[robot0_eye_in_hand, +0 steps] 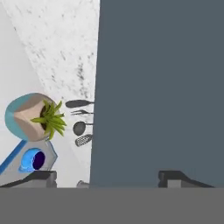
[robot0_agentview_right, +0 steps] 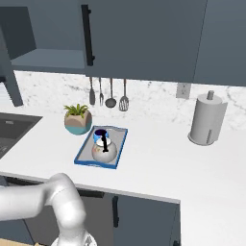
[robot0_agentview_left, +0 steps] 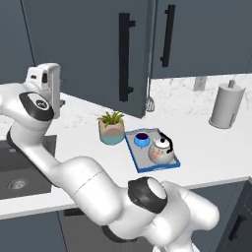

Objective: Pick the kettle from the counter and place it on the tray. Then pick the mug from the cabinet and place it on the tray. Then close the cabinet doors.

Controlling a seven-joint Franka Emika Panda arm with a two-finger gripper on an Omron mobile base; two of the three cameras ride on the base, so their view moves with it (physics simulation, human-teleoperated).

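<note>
Hand view has the claw (robot0_eye_in_hand: 107, 179) with its 2 tips spread apart and nothing between them, and the edge of an open cabinet door (robot0_eye_in_hand: 157, 87) sits right between them, close in front. So I'm lined up on the door, and that's the only step left as far as I can judge.

The kettle (robot0_agentview_left: 161, 149) and the mug (robot0_agentview_left: 141, 140) both already sit on the tray (robot0_agentview_left: 139, 166), mug at the back, kettle in front, just about touching. From the claw they're off to the low left side of its view, well clear of the door slab.

What worries me: the tips straddle the door's thin edge, not the bar handle (robot0_agentview_left: 125, 56). If I push from here they could skid off the edge or jam, and the door just won't swing shut. The elbow is also hanging low over the counter (robot0_agentview_left: 211, 147), so a wide swing could sweep toward the tray and knock the kettle.

Other stuff around: a plant pot (robot0_agentview_left: 111, 129) just beside the tray, on the claw's left. Utensils (robot0_agentview_right: 108, 93) hang on the backsplash behind the door line, close enough to get clipped. The paper-towel roll (robot0_agentview_right: 206, 119) is well away, no issue. Left-hand door (robot0_agentview_right: 10, 79) in the right base view is this same open one, so that's 1 door to deal with.
</note>
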